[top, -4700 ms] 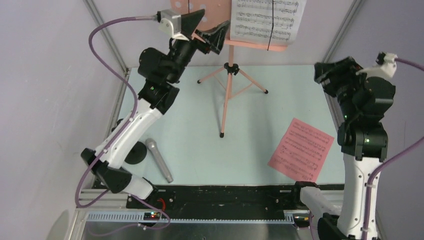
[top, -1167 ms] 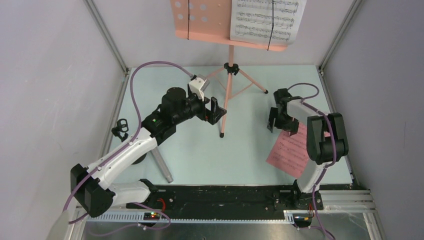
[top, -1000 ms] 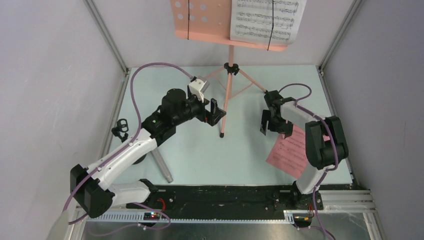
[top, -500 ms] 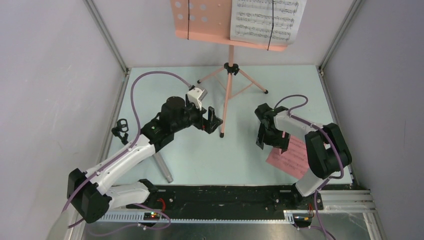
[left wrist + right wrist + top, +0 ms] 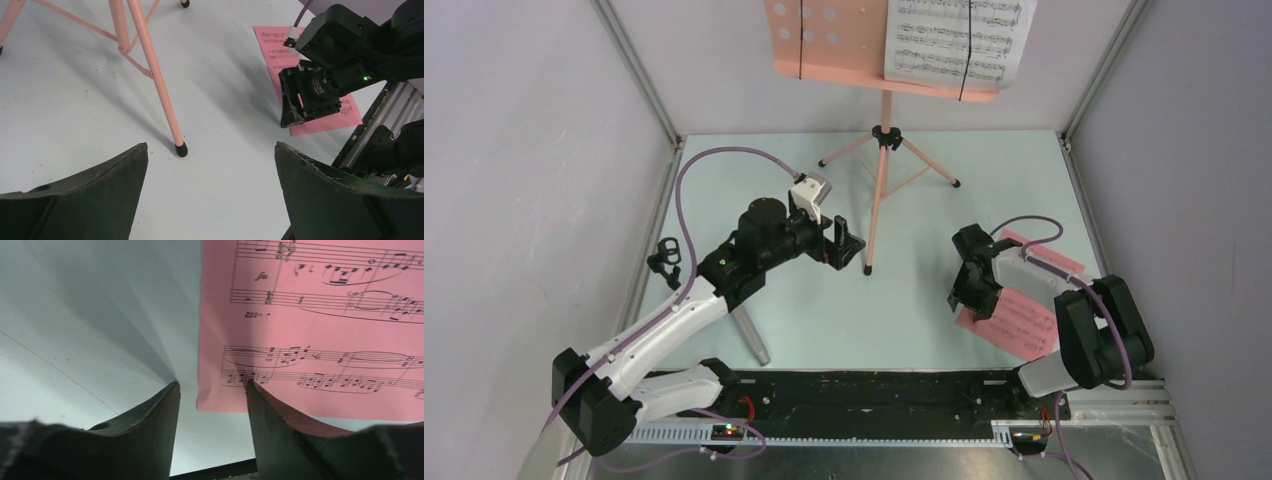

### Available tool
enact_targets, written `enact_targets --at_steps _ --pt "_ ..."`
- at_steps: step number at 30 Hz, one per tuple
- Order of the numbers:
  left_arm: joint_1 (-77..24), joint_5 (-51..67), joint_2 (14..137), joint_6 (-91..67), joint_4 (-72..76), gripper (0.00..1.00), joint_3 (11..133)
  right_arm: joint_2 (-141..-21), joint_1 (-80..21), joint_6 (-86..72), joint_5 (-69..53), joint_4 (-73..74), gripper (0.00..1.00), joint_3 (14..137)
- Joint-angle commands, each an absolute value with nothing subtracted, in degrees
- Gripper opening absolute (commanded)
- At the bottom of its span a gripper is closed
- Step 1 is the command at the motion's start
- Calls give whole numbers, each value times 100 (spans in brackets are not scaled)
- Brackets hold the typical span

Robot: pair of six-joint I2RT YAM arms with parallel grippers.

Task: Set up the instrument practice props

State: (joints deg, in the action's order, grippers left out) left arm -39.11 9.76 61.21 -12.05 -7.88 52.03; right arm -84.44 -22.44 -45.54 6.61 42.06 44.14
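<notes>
A: Two hands, only the right down low. My left hand [image 5: 210,146] gapes wide, empty, hovering by the music stand [image 5: 881,190] foot.
B: And the other?
A: My right hand [image 5: 211,385] is partway narrowed, tips down at the worktop [image 5: 844,310], straddling the near corner of the pink page [image 5: 320,330], which lies flat at right. Nothing pinched yet.
B: Advice?
A: I'd slide one tip inward to buckle that corner, then close; lift slowly, since thin paper likely slips.

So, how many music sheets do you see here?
2. A white sheet stands on the desk of the pink music stand at the back; a pink sheet lies flat on the table at the right hand. Another could hide behind the white one.
</notes>
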Motion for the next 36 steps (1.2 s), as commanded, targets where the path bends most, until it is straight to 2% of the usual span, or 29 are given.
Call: enact_targets --at_steps 1,4,9,12,19,25,28,36 --pt "-3943 905 5956 -1283 -643 100 5167 -8560 -2174 -4655 468 3665 50 3934" --pt "-3938 919 5962 -1279 -642 100 5176 -8518 -2134 -4593 490 3613 41 3914" --pt "-3940 940 5976 -1291 -644 100 5187 -8486 -2125 -4483 508 3547 15 3910" --pt "-3946 951 5977 -1292 -642 100 5194 -8462 -2123 -4424 503 3486 9 3906" --pt "-3941 1168 6069 -1387 -641 100 5179 -8165 -2150 -4302 291 3276 6 3904" --pt "-4097 1441 6254 -1561 -440 100 4997 -7641 -2117 -4391 -448 3230 6 3929" --pt "-4343 1567 6416 -1644 -94 100 4829 -7401 -2033 -4796 -825 3147 10 3969" --pt "-4931 1288 7044 -1668 1463 99 4093 -7162 -1942 -6727 -2005 1782 7 4006"
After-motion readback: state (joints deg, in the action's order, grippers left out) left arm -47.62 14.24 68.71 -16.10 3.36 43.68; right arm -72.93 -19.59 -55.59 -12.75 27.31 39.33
